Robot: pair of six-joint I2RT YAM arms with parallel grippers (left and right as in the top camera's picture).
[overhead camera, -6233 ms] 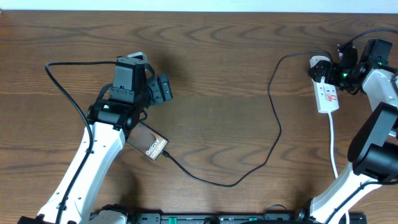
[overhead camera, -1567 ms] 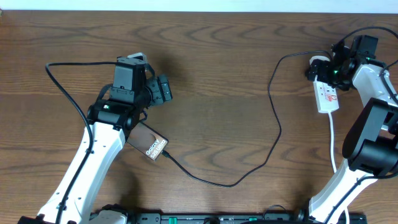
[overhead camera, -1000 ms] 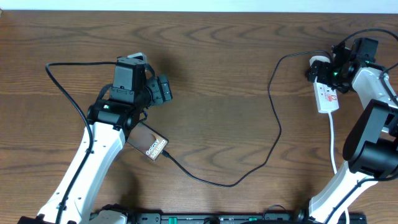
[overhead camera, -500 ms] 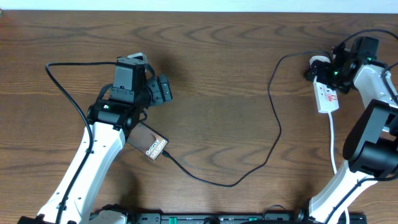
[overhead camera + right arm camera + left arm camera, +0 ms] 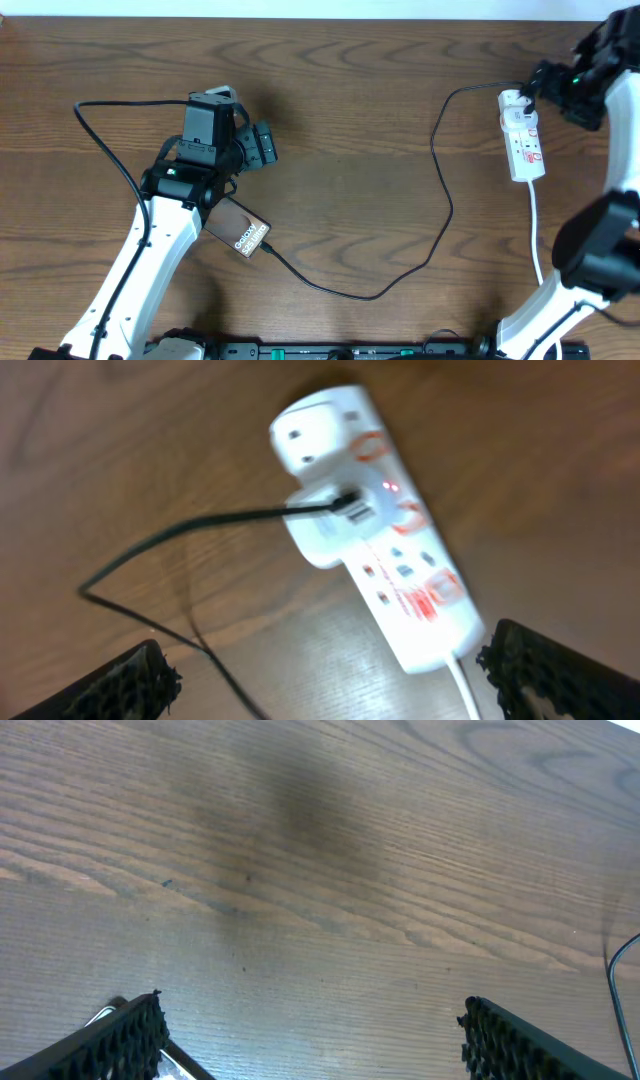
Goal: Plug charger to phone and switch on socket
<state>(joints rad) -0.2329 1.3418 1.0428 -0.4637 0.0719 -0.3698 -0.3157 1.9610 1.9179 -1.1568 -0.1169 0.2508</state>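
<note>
The phone (image 5: 240,232) lies flat near the left arm, "Galaxy" lettering up. The black charger cable (image 5: 447,205) has one end at the phone's lower corner. It loops across the table and its other end sits in the white power strip (image 5: 523,138). In the right wrist view the cable (image 5: 230,525) enters the strip (image 5: 395,550), and a small red light (image 5: 387,487) glows beside it. My right gripper (image 5: 541,82) (image 5: 340,680) is open and empty, raised just right of the strip's rounded end. My left gripper (image 5: 262,143) (image 5: 315,1040) is open and empty above bare wood.
The strip's white cord (image 5: 537,235) runs down toward the right arm's base. A thin black wire (image 5: 100,140) loops left of the left arm. The table's far edge (image 5: 320,16) is close behind the strip.
My right gripper has pulled back up and to the right, off the strip's rounded end, which now shows uncovered. The left arm, phone and cable have not moved.
</note>
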